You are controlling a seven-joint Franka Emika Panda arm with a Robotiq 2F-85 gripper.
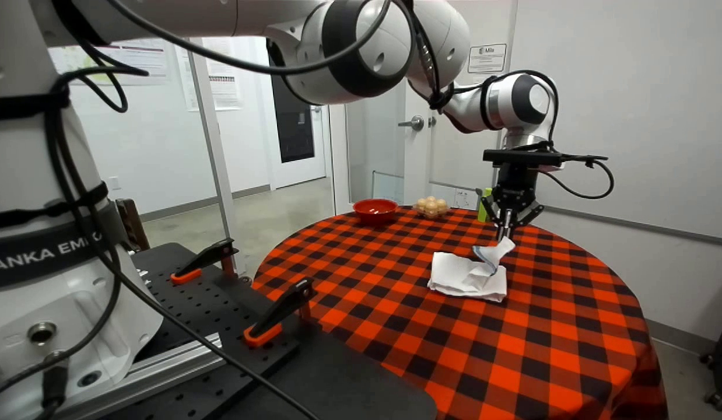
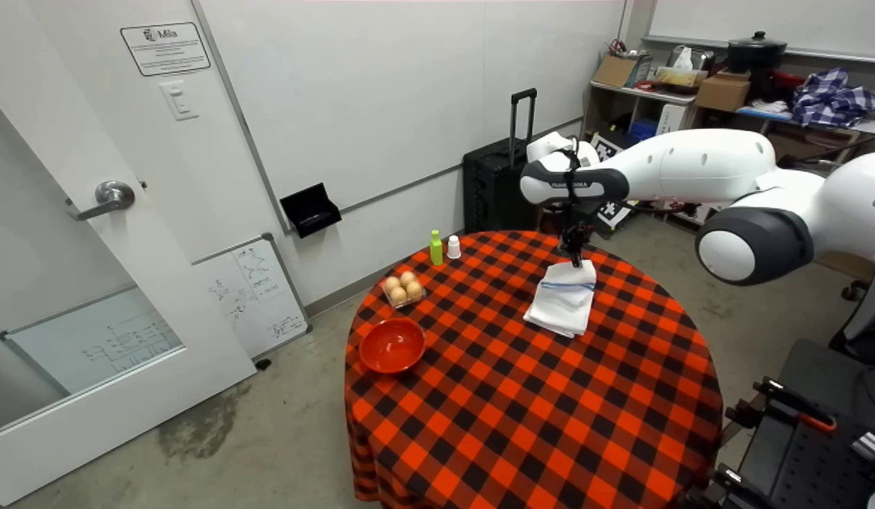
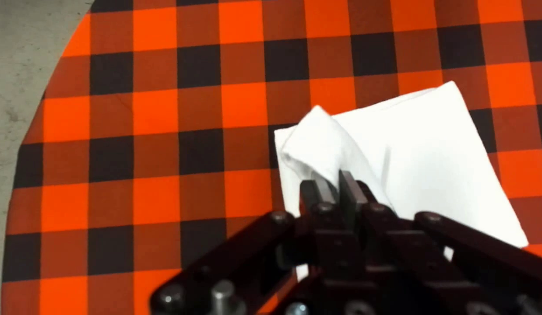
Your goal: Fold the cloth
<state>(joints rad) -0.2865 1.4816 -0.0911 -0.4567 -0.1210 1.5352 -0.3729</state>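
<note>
The white cloth [image 1: 463,275] lies in a folded stack on the checkered table, with one end raised as a flap. It also shows in an exterior view [image 2: 561,307], where thin blue stripes cross the flap. In the wrist view the cloth [image 3: 433,166] lies under and ahead of the fingers. My gripper [image 1: 504,234] points down above the cloth's edge, its fingertips pinching the raised end. It also shows in an exterior view [image 2: 577,261]. In the wrist view the gripper's fingers [image 3: 333,188] are close together with fabric between them. The cloth's underside is hidden.
A red bowl [image 2: 392,345], a clear pack of eggs [image 2: 403,288], a green bottle [image 2: 436,249] and a small white bottle [image 2: 454,247] stand near the table's edge. The round table wears a red-and-black checkered tablecloth [image 1: 547,350]. A black mounting surface with clamps [image 1: 279,312] adjoins it.
</note>
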